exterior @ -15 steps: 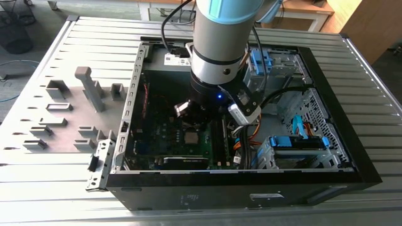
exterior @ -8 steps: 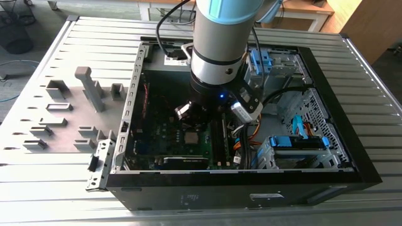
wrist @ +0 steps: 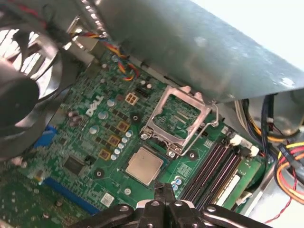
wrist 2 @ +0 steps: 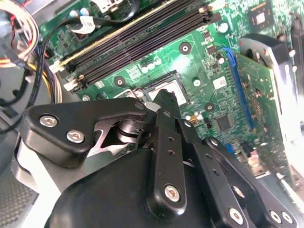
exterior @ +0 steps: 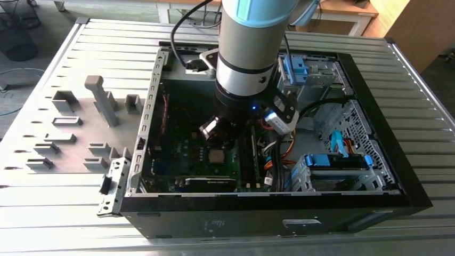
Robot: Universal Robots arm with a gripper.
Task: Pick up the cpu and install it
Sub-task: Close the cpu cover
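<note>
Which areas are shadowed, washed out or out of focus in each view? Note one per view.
Exterior view: the computer case is in deep shadow inside. First wrist view: white blow-out beyond the case wall, soft fan, sharp cpu. Second wrist view: dark gripper, glare on the motherboard near the cpu.

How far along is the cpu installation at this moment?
Done, it seems: the cpu lies flat in its socket on the motherboard. In hand: nothing; the gripper hovers near it, jaws shut and empty. Left: the socket bracket stands open, tilted up beside the chip, not yet folded down.
</note>
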